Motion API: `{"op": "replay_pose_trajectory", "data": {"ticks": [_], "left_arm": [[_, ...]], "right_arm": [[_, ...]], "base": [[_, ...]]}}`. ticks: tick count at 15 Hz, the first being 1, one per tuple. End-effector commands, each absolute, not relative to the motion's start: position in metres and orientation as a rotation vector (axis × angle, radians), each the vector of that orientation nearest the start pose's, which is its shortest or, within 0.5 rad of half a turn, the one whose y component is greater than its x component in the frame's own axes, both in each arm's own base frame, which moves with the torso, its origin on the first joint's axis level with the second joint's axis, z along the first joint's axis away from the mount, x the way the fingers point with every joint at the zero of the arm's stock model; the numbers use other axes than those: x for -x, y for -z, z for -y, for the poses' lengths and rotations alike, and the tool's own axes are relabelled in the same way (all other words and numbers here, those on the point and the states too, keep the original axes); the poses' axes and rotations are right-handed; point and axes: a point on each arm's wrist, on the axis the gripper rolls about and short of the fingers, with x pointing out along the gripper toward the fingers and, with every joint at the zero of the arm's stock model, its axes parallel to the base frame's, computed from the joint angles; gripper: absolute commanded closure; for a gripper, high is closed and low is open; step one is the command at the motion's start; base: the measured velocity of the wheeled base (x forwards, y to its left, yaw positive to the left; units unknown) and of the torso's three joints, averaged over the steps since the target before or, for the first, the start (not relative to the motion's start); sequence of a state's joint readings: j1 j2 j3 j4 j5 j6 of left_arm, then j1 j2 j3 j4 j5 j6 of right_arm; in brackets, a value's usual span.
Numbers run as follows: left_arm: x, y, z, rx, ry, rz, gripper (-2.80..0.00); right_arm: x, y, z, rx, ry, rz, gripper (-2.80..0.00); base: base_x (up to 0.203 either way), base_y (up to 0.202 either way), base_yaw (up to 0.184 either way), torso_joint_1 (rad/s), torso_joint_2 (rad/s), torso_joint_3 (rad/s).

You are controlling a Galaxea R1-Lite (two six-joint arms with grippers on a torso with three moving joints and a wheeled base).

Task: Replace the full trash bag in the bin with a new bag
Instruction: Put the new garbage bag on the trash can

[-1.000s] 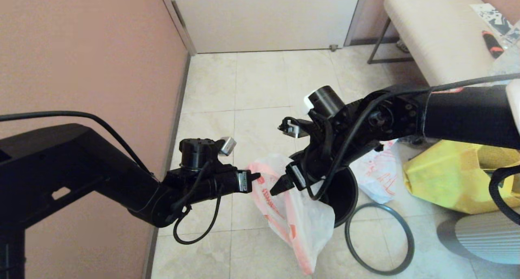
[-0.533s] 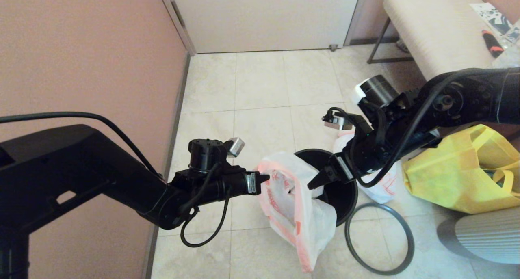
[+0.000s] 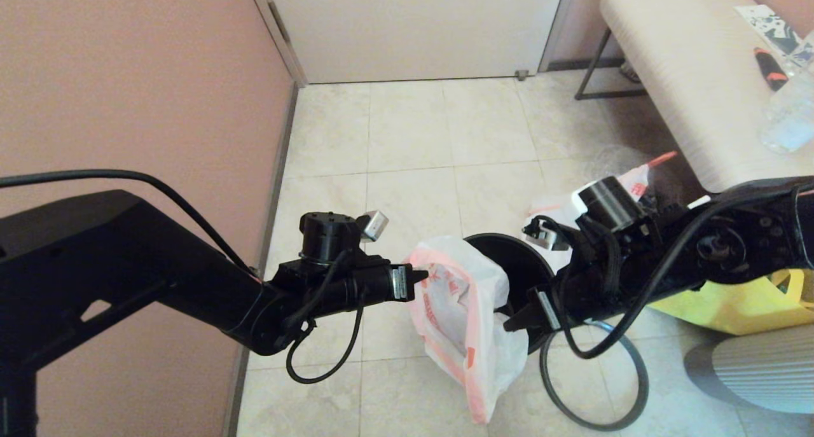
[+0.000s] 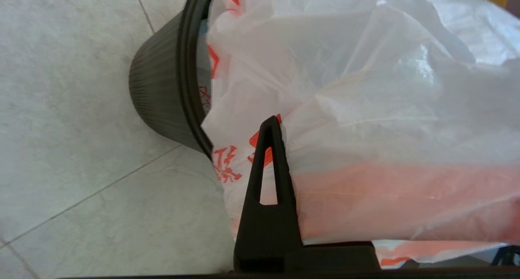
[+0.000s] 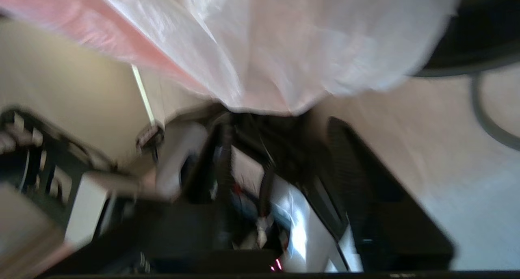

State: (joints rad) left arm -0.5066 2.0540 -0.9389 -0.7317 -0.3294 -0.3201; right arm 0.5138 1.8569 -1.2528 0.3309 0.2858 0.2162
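Over bin (image 3: 533, 278): left end effector (image 3: 420, 275) clamped on new bag (image 3: 464, 310) rim; right end effector (image 3: 514, 323) half open, whether closing unclear; I have yet to spread mouth wide.

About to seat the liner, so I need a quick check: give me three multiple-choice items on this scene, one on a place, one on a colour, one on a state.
1. Where is the thin dark grey hoop?
A. Around the bin's rim
B. On the floor beside the bin
C. On the bench

2. What colour is the soft tote bag?
A. Blue
B. Green
C. Yellow

3. How is the thin white plastic bag with orange-red print?
A. Held up at the bin by the left tool
B. Folded flat on the floor
C. Clamped under the hoop

Answers:
1 B: it lies flat on the tiles at the robot's right of the small round black plastic bin.
2 C: plainly yellow.
3 A: the left tool grips one edge, the right tool is at the other.
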Motion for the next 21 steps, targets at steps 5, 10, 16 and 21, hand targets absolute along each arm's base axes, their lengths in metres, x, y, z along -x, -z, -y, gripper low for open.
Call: {"op": "replay_pose_trajectory", "data": {"ticks": [5, 10, 16, 21], "left_arm": [[-0.33, -0.108, 0.189, 0.281, 0.75, -0.508, 0.0], [-0.33, -0.109, 0.188, 0.294, 0.746, -0.512, 0.0], [-0.331, -0.108, 0.188, 0.296, 0.743, -0.515, 0.0], [-0.333, -0.113, 0.182, 0.307, 0.733, -0.502, 0.0]], "right_arm": [[-0.253, -0.13, -0.216, -0.054, -0.591, -0.84, 0.0], [-0.227, -0.105, -0.238, 0.058, -0.568, -0.75, -2.8], [-0.23, -0.081, -0.251, 0.146, -0.527, -0.689, -2.8], [-0.281, -0.049, -0.243, 0.206, -0.432, -0.545, 0.0]], "base": [[0.0, 0.0, 0.0, 0.0, 0.0, 0.0], [0.0, 0.0, 0.0, 0.0, 0.0, 0.0], [0.0, 0.0, 0.0, 0.0, 0.0, 0.0], [0.0, 0.0, 0.0, 0.0, 0.0, 0.0]]}}
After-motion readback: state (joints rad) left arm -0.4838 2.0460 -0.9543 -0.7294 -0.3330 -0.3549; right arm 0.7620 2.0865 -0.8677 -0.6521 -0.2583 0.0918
